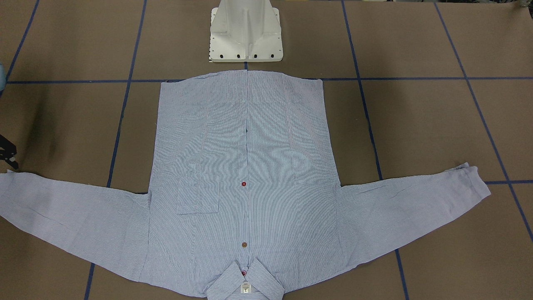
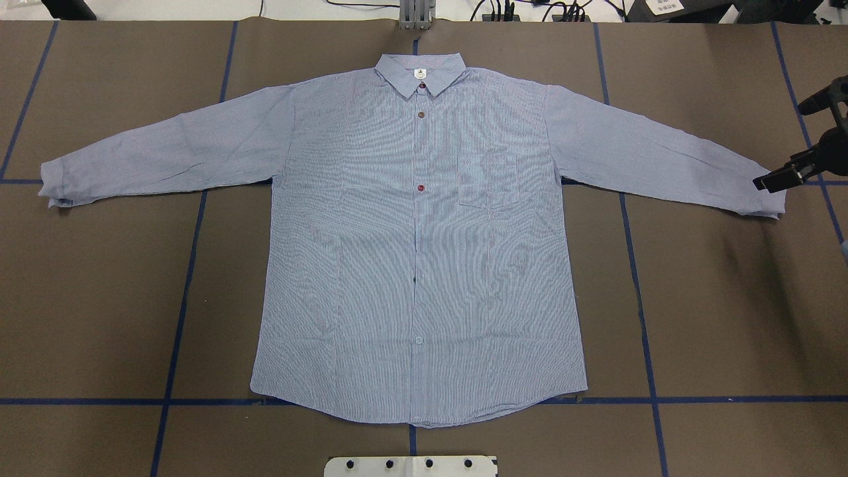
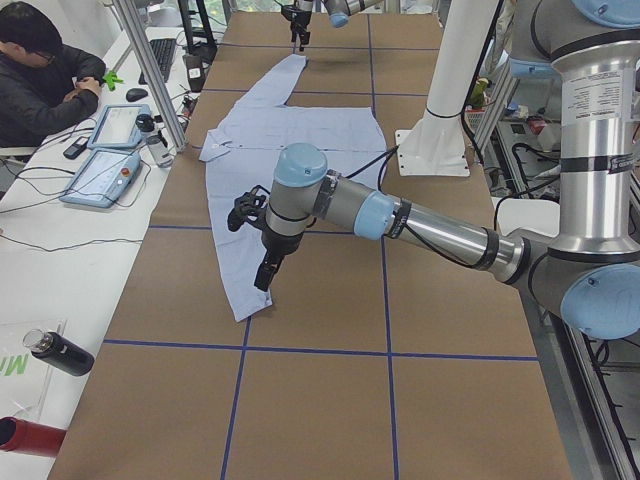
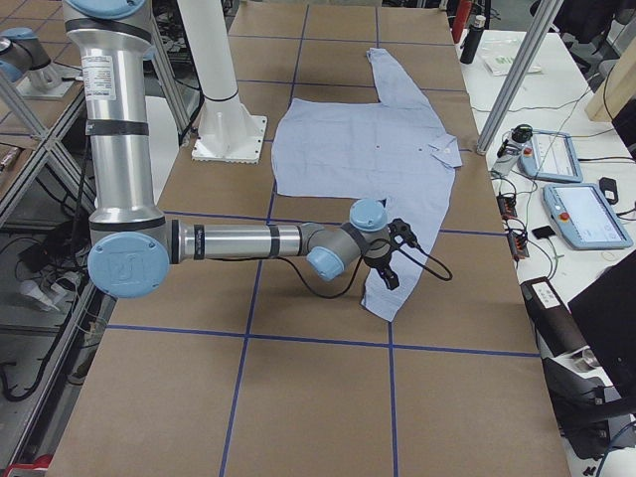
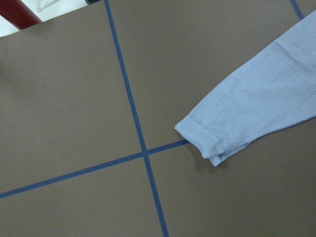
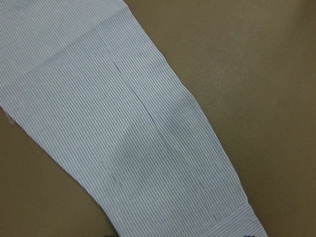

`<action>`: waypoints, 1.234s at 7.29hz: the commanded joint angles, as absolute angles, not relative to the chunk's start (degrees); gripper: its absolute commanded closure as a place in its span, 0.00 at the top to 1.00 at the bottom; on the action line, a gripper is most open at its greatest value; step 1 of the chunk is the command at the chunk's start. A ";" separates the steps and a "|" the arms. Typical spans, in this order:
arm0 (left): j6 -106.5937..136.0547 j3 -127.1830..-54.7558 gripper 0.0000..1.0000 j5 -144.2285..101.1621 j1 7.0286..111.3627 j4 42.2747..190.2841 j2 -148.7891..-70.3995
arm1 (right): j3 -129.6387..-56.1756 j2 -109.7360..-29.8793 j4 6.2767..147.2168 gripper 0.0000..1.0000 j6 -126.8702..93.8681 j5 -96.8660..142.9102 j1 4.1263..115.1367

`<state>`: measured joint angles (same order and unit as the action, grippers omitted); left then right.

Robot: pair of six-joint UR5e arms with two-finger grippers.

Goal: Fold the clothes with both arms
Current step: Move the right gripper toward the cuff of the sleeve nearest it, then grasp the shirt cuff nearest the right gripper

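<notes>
The shirt (image 2: 417,265) lay flat on the table (image 2: 99,298), collar (image 2: 419,71) at 12 o'clock in the overhead view. The right gripper (image 2: 772,180) stood at the 3 o'clock cuff (image 2: 762,204). The left gripper (image 3: 262,275) apparently hovered over the 9 o'clock cuff (image 2: 56,189). Both sets of jaws were open.

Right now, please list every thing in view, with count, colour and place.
table: one, brown, under everything
tape lines: several, blue, across table
shirt: one, blue-and-white striped, flat on table, sleeves out
pedestal base: one, white, beside shirt hem
bottle: one, black, on side desk
container: one, red, near bottle
person: one, dark clothing, seated at side desk
left arm: one, silver-grey, reaching over table
right arm: one, silver-grey, reaching over table
left pincer: one, black, by one sleeve cuff
right pincer: one, black, by other sleeve cuff
</notes>
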<state>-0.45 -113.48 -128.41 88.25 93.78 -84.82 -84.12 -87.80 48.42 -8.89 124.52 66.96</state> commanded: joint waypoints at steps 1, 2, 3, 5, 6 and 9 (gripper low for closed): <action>-0.44 -113.55 1.00 -128.50 88.33 93.69 -84.73 | -79.46 -88.68 44.22 0.84 -5.19 124.28 66.27; -0.44 -113.55 1.00 -128.41 88.33 93.78 -84.73 | -79.28 -88.86 44.21 0.81 -4.84 124.19 65.23; -0.44 -113.55 1.00 -128.50 88.33 93.69 -84.73 | -79.36 -89.21 44.21 0.79 -4.49 124.19 65.04; -0.44 -113.64 1.00 -128.50 88.42 93.69 -84.73 | -78.58 -89.21 44.21 0.70 -1.86 123.58 64.95; -0.44 -113.64 1.00 -128.50 88.33 93.69 -84.73 | -78.14 -89.21 44.21 0.68 -1.50 122.27 64.69; -0.44 -113.73 1.00 -128.50 88.42 93.69 -84.73 | -77.70 -89.21 44.30 0.68 -0.88 121.64 64.25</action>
<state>-0.44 -113.67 -128.50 88.41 93.69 -84.73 -77.82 -89.21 44.29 -1.00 121.79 64.42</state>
